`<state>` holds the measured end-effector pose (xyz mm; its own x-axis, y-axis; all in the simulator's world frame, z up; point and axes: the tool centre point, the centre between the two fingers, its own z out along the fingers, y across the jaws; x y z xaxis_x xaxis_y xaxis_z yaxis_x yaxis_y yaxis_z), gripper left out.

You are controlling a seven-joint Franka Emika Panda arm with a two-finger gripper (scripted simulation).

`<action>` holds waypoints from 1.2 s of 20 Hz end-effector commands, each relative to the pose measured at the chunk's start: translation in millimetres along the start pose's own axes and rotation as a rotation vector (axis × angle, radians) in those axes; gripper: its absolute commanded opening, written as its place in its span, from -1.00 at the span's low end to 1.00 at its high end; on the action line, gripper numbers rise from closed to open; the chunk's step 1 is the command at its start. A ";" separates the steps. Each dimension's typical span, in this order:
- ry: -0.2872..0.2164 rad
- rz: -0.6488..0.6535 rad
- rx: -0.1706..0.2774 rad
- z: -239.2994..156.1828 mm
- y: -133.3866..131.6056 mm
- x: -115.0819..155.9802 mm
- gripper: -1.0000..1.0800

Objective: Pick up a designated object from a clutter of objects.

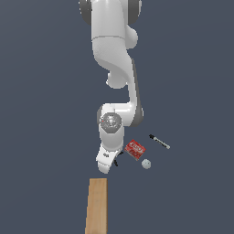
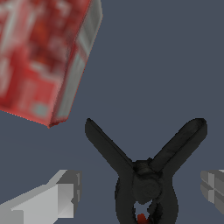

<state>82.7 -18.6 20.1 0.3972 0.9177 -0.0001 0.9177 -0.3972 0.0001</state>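
The small black clamp [image 2: 144, 183] with two splayed prongs lies on the grey floor, and a red bit shows at its jaw end. In the exterior view only a little of the clamp [image 1: 118, 160] shows beside the hand. My gripper [image 2: 140, 192] is open and low over it. One grey finger [image 2: 57, 197] stands on one side of the clamp and the other finger [image 2: 214, 188] on the other side, both apart from it. In the exterior view the gripper [image 1: 105, 168] points down at the floor.
The red flat packet [image 1: 135, 149] lies close beside the clamp, and it also shows in the wrist view [image 2: 39, 57]. A small white ball [image 1: 146, 164], a black-and-white marker pen [image 1: 159, 141] and a long tan wooden block [image 1: 96, 205] lie nearby.
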 end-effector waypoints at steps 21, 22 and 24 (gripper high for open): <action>0.000 -0.001 0.000 -6.3 -2.1 2.6 -1.00; 0.000 -0.001 0.000 -10.1 -3.0 3.3 -1.00; 0.000 -0.001 0.000 -19.5 -5.2 5.0 -1.00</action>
<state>80.4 -13.8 32.4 0.3969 0.9179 -0.0005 0.9179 -0.3969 -0.0009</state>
